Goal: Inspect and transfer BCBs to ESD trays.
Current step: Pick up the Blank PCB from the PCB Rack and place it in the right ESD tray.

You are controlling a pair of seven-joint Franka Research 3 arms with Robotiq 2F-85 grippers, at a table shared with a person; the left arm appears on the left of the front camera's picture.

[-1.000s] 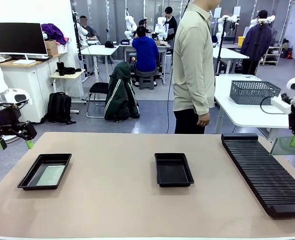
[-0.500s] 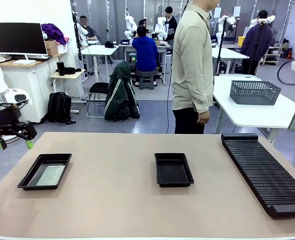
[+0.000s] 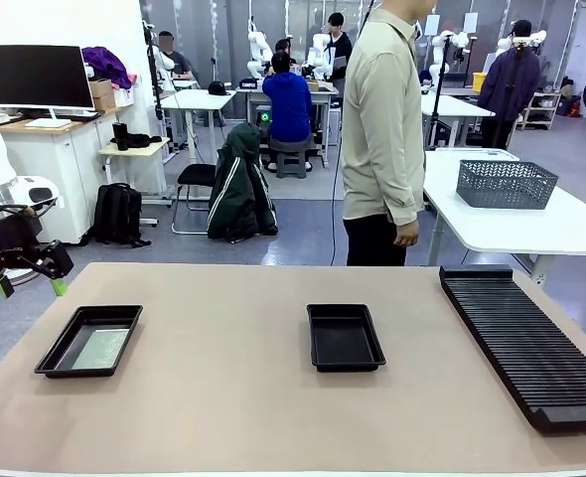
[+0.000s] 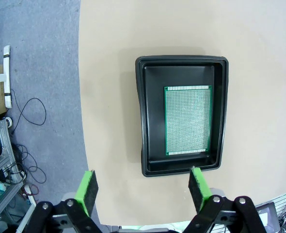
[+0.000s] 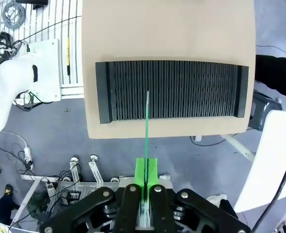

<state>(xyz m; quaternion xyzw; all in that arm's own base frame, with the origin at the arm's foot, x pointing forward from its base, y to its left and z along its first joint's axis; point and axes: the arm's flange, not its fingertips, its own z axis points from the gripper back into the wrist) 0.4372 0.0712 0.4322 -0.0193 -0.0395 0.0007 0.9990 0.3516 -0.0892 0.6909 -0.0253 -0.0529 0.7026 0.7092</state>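
my left tool (image 3: 29, 286) (image 4: 142, 182) hangs off the left edge of the tabletop (image 3: 223, 397), pads wide apart, nothing btwn them. looking down its fingers: left esd tray (image 4: 139, 116) (image 3: 65, 372) w/ one bcb (image 4: 187, 120) (image 3: 101, 348) lying flat inside, close to one long wall. mid esd tray (image 3: 345, 343) sits near the tabletop centre, well apart from the left one. my right tool (image 5: 147, 182) is clamped tight on a 2nd bcb (image 5: 147, 121) — seen edge-on, a thin green line — pointing down toward the black slotted rack (image 5: 182, 90) (image 3: 526, 338) at the tabletop's right end. person (image 3: 382, 129) stands at the far side.
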